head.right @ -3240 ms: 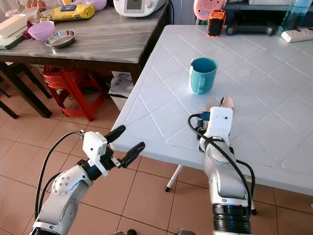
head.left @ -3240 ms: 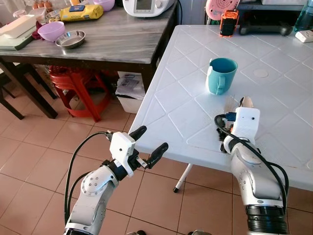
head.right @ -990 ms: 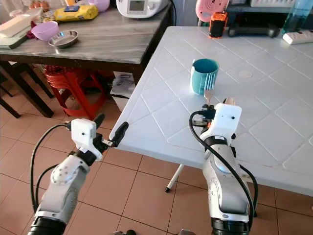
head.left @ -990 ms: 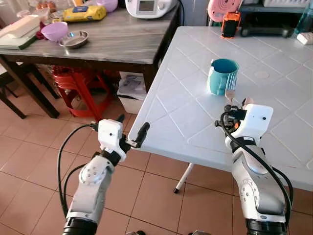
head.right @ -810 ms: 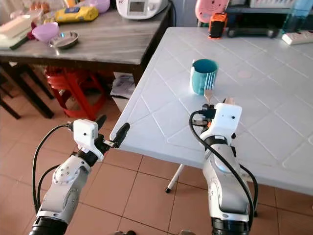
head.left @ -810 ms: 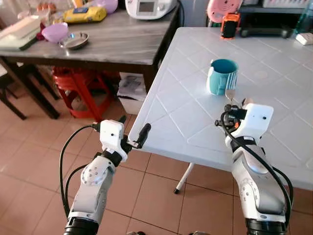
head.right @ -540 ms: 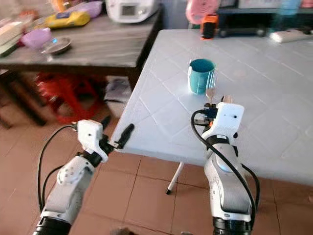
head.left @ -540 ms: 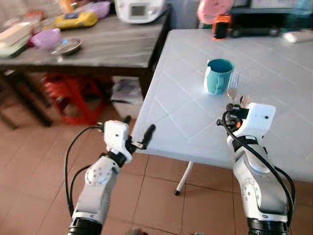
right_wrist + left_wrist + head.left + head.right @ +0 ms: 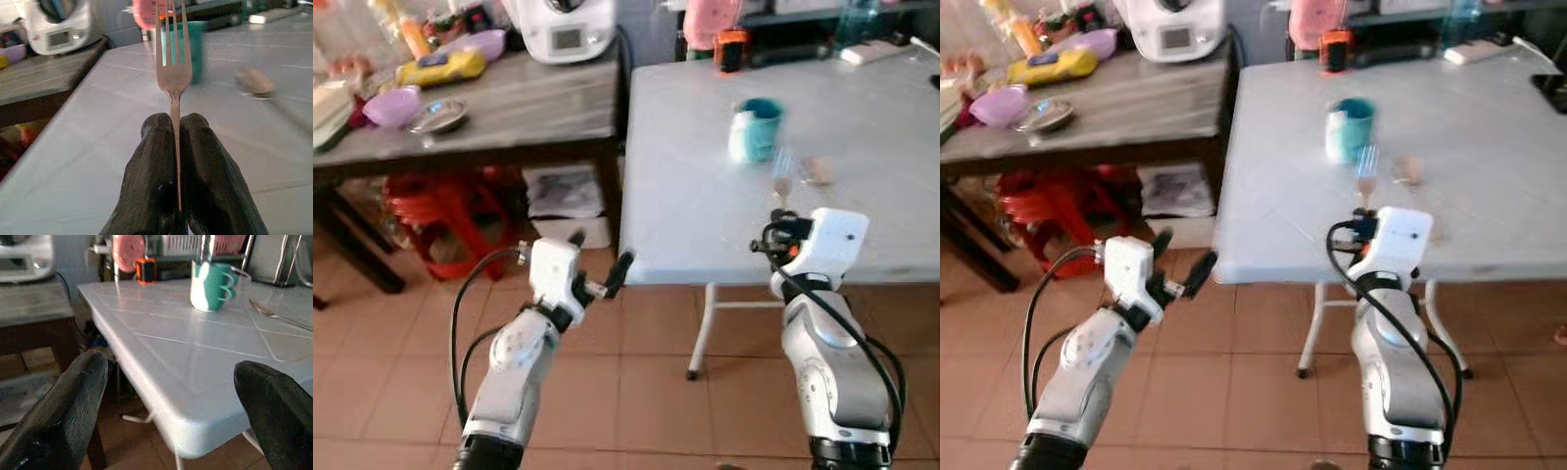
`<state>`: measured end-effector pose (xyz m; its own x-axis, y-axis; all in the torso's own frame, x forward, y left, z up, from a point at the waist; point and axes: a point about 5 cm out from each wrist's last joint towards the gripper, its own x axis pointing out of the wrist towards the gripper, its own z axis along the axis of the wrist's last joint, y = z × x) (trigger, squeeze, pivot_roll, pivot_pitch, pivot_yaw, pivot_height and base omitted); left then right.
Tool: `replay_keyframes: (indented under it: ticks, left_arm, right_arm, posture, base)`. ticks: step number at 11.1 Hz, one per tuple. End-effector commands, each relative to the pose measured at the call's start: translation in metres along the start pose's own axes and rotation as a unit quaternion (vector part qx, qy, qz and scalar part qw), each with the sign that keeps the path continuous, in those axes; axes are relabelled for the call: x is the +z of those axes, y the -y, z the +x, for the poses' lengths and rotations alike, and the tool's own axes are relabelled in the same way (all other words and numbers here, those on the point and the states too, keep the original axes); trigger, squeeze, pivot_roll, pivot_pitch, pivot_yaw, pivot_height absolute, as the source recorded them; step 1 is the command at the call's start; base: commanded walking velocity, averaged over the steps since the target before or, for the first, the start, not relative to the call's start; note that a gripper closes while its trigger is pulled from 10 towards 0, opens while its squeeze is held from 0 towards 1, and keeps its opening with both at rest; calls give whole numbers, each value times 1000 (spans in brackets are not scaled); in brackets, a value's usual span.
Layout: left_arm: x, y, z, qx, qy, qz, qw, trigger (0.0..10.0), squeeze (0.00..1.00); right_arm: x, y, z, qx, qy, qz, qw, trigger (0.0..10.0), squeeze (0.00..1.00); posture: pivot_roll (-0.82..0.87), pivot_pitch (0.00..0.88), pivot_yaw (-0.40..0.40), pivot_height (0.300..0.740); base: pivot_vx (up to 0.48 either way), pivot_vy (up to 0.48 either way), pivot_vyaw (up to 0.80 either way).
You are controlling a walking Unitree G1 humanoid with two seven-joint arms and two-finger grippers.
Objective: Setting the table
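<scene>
Right gripper (image 9: 176,147) is clamped on a fork (image 9: 171,63), held tines-up over the near edge of the white table (image 9: 705,196). Beyond it a teal mug (image 9: 756,129) and a spoon (image 9: 279,316) are seen. Left gripper (image 9: 599,264) is spread open beside the table's corner.

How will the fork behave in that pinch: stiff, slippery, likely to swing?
The fork looks like thin metal, so probably stiff and light. The right gripper pinches only its narrow smooth handle, tines upright, so it may pivot or slip if bumped.
</scene>
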<state>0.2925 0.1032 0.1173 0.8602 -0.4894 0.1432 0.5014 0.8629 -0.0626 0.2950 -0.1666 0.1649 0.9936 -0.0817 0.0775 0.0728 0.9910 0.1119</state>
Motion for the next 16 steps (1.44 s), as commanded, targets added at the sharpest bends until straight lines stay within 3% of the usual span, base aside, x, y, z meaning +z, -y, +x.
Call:
replay_keyframes:
  ticks: [1,12,16]
  left_arm:
    - [-5,-10,-8,17,-14,6,1000,10000,0]
    - [-6,-3,-6,7,-18,9,1000,10000,0]
    - [-2,-5,-7,14,-7,22,1000,10000,0]
  right_arm:
    - [4,-14,1,27,10,7,1000,10000,0]
    - [0,-17,0,36,12,12,999,10000,0]
    - [-1,-14,-2,36,11,11,999,10000,0]
  posture:
    - [-114,83,118,740]
    - [-106,86,130,740]
    - [-107,92,131,740]
  base:
    - [0,476,0]
    - [0,460,0]
    - [0,73,0]
